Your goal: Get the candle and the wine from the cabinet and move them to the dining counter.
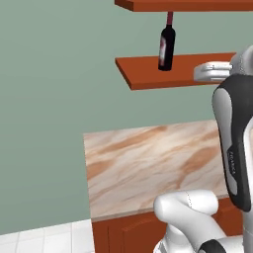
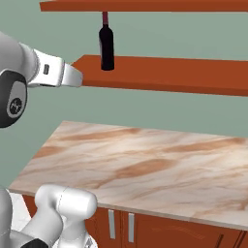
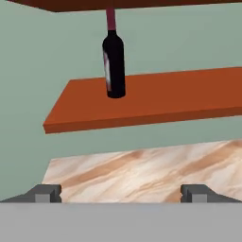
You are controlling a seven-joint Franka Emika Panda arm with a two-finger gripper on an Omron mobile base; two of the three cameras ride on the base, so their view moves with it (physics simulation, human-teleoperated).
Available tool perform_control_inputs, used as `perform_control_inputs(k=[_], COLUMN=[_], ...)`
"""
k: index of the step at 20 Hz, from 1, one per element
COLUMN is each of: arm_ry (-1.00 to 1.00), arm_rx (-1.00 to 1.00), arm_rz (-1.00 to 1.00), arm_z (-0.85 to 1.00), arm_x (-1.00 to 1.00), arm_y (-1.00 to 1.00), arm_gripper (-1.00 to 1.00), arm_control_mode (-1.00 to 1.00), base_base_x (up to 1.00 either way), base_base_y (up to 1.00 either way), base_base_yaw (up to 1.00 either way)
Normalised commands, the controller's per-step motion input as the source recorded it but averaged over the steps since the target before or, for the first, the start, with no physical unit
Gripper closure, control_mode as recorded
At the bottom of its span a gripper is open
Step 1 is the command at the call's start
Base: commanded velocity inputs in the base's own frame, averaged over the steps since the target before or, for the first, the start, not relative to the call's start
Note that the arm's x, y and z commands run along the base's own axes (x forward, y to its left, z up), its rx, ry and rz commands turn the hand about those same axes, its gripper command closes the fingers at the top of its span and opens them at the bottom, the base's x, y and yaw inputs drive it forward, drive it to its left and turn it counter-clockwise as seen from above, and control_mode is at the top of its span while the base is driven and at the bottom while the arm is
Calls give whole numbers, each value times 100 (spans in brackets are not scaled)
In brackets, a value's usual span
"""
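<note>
wine [image 3: 114,64]: upright, near left end of lower cabinet shelf [image 3: 156,101], w/in reach for side grasp.
gripper [image 3: 121,193]: fingers spread wide, nothing held; faces bottle, well apart.
counter [image 3: 146,170]: marbled, below shelf.

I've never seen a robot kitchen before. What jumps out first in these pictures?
A dark wine bottle standing alone and upright on the lower plank of the reddish-brown wall shelves, against the grey-green wall. Below them spreads a marbled beige counter. The white arm's gripper, its fingertips wide apart, faces the shelf.
</note>
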Motion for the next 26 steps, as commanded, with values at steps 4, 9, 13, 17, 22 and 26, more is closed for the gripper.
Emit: perform_control_inputs(k=[4,9,13,17,22,26], arm_ry=[-39,-27,-4,0,0,0], arm_rx=[-1,0,0,0,0,0], arm_rz=[3,3,2,2,0,0], arm_z=[46,13,20,20,17,9], arm_x=[0,0,20,23,21,28], arm_y=[0,0,0,0,0,1], arm_gripper=[-100,-100,-100,-100,-100,-100], arm_control_mode=[-100,-100,-100,-100,-100,-100], base_base_x=[0,0,0,0,0,0], base_base_y=[0,0,0,0,0,0], base_base_yaw=[0,0,0,0,0,0])
